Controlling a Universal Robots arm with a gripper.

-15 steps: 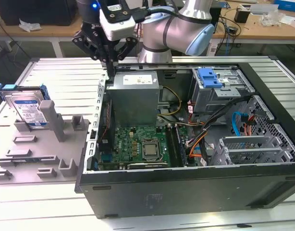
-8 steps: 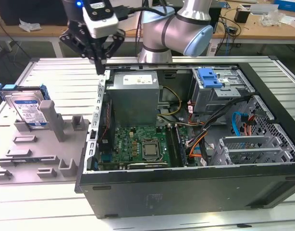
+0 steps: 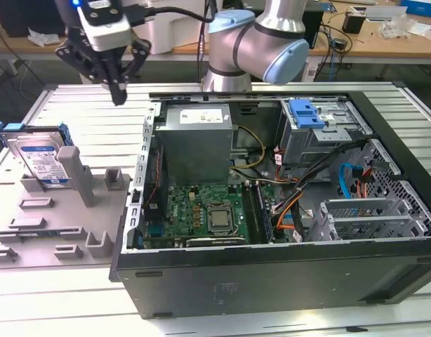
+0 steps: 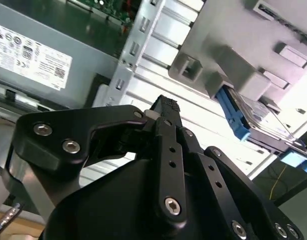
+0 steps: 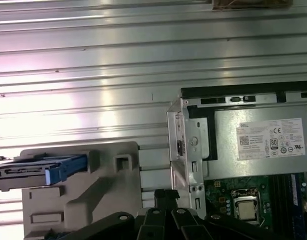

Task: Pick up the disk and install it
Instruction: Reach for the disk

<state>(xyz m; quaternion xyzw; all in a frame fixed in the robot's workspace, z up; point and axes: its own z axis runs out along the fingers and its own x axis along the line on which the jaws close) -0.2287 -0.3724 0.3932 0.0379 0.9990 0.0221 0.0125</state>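
Exterior view, read from its left to its right. The disk [image 3: 40,158] stands on edge, tilted back, in a grey moulded fixture [image 3: 85,193]. Its blue carrier frame shows along the upper edge and its white-and-blue label faces the camera. The fixture lies on the ribbed metal surface [image 3: 75,105]. The gripper [image 3: 118,93] hangs above this surface, between the fixture and the open computer case [image 3: 272,281] and well apart from the disk. Its fingers are closed together to a single point and hold nothing. Inside the case lie the grey power supply [image 3: 198,137], the green motherboard [image 3: 201,210], then the grey drive cage [image 3: 321,133] topped by a blue latch [image 3: 307,112]. The arm [image 3: 261,42] rises behind the case.

In both wrist views the gripper [image 4: 166,107] [image 5: 166,196] sits over the surface near the case's corner. The disk [image 4: 233,117] [image 5: 53,167] rests in the fixture [image 4: 233,75] [image 5: 93,200], apart from the fingers.
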